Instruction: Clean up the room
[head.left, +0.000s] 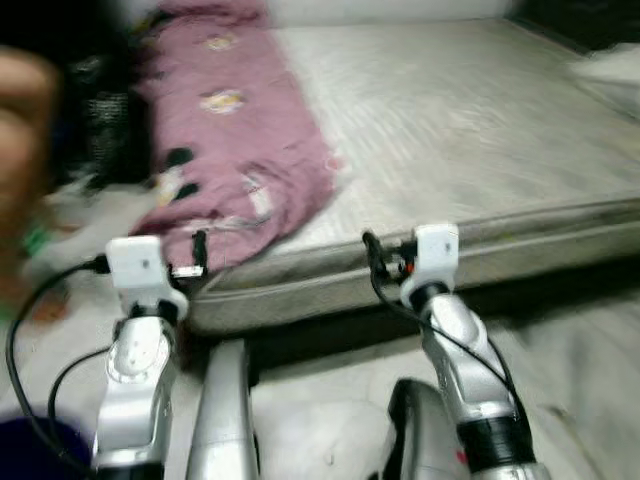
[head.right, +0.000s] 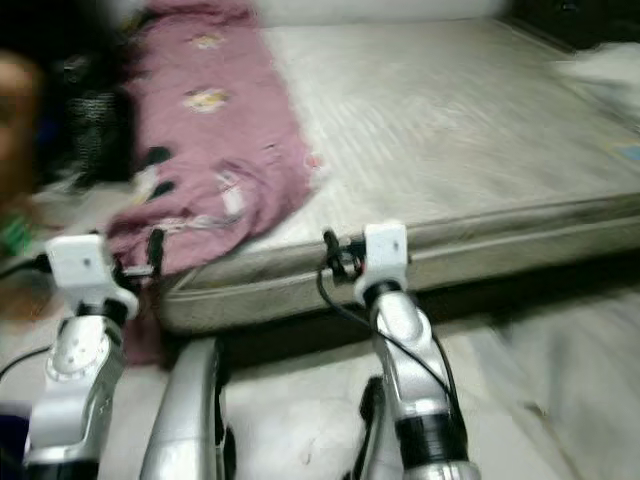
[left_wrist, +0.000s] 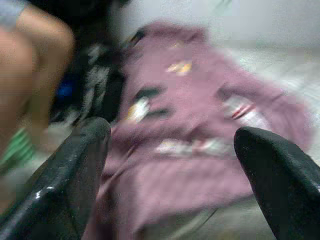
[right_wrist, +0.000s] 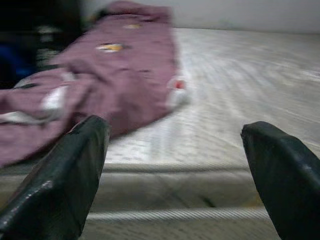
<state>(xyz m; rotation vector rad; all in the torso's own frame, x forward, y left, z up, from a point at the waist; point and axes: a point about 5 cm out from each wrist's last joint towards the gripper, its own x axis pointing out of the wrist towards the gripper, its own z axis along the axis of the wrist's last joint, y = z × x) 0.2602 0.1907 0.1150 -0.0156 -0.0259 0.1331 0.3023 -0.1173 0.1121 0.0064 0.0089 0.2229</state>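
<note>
A person's bare leg stands at far left. The left gripper, jaws released, faces the rumpled mauve patterned blanket draped over the grey mattress. The right gripper, jaws released, faces the mattress's edge.

A person's bare limb is seen, blurred, off the bed's left edge, with a dark pile just beside it. Pale floor is spread below the bed's front edge. A white wall is seen beyond the far edge.
</note>
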